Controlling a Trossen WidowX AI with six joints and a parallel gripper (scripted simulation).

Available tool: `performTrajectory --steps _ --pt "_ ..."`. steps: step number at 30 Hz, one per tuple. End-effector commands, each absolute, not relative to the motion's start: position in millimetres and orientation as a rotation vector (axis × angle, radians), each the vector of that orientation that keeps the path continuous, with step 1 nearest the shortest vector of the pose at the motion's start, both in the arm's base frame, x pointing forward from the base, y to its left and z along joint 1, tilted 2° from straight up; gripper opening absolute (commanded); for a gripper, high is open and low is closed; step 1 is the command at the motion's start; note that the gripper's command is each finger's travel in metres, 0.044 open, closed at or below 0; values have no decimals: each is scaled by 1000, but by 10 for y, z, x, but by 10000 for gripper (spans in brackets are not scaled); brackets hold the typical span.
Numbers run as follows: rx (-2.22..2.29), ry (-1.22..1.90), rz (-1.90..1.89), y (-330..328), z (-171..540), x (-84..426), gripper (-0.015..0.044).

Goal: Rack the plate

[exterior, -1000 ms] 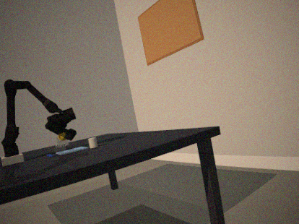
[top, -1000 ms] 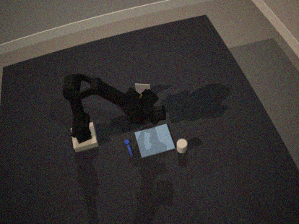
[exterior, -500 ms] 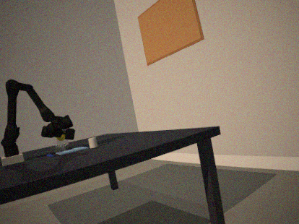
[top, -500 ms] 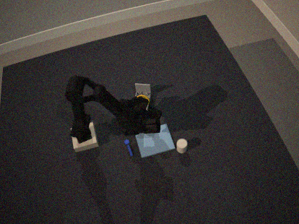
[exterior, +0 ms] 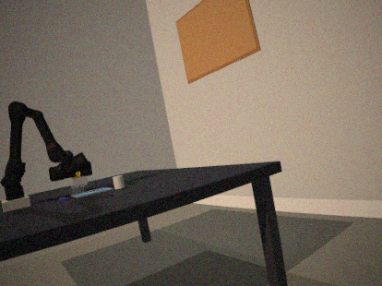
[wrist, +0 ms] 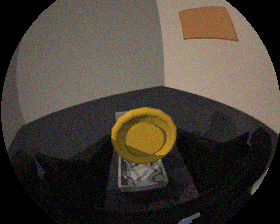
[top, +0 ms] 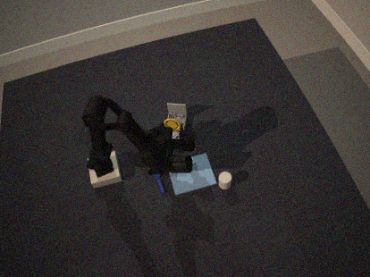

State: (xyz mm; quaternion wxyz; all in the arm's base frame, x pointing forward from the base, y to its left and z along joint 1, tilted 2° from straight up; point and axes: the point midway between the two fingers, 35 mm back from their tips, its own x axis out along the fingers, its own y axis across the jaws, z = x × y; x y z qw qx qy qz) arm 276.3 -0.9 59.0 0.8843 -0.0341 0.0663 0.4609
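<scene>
The yellow plate (top: 172, 124) (exterior: 77, 173) (wrist: 145, 136) is held by my gripper (wrist: 144, 135), which is shut on it. In the wrist view the plate's round face shows between the two dark fingers, and it looks tilted up rather than lying flat. The grey dish rack (top: 177, 109) (exterior: 79, 183) (wrist: 142, 186) has a raised panel at one end and rails with slots. The plate is in front of part of the rack in the top view and the wrist view, and seems to be above it. The fingers and plate hide some of the slots; contact cannot be told.
A light blue mat (top: 201, 180) (exterior: 91, 193) lies beside the rack, partly under the arm in the top view. A white cylinder (top: 224, 180) (exterior: 118, 182) stands beside the mat's far side from the base. A blue stick-like object (top: 160, 183) lies between the mat and the arm's base.
</scene>
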Motion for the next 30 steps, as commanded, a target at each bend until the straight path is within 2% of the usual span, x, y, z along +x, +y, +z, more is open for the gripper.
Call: performTrajectory --steps 1,30 --pt "-77 117 961 -3 598 2744 0" --pt "-85 119 959 143 270 2784 0"
